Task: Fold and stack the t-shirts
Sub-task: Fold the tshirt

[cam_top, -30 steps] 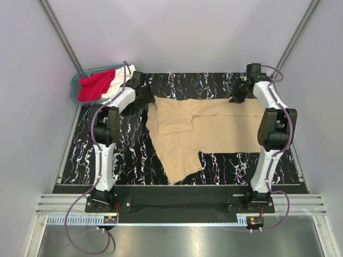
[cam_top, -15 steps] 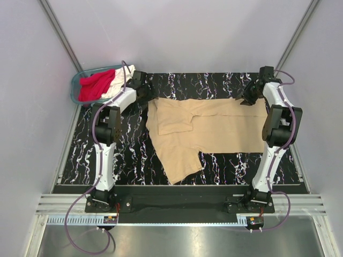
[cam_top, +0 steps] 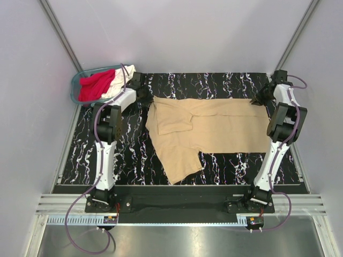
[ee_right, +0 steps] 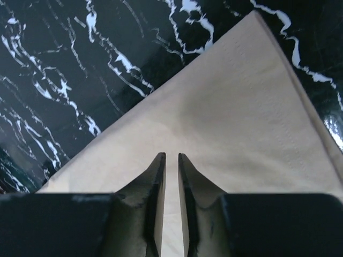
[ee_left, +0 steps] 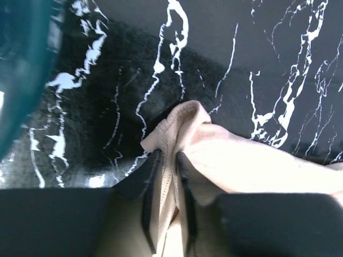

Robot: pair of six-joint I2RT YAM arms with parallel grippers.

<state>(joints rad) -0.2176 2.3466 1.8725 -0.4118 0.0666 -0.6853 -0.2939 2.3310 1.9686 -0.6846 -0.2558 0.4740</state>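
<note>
The tan t-shirt lies spread on the black marbled table, with one sleeve hanging toward the near edge. At its far left corner, my left gripper is shut on a bunched fold of the hem, and cloth fills the gap in the left gripper. My right gripper is at the far right corner. In the wrist view the right gripper has its jaws nearly together on the flat tan cloth, which shows in the narrow gap. A red t-shirt and a white t-shirt lie in the basket.
The teal basket stands at the far left corner of the table, just left of my left gripper, and its rim shows in the left wrist view. Grey walls close in the table on three sides.
My right gripper has slid right along the far edge to the shirt's far right corner. Both grippers' jaws have closed. The left gripper stayed at the far left corner.
</note>
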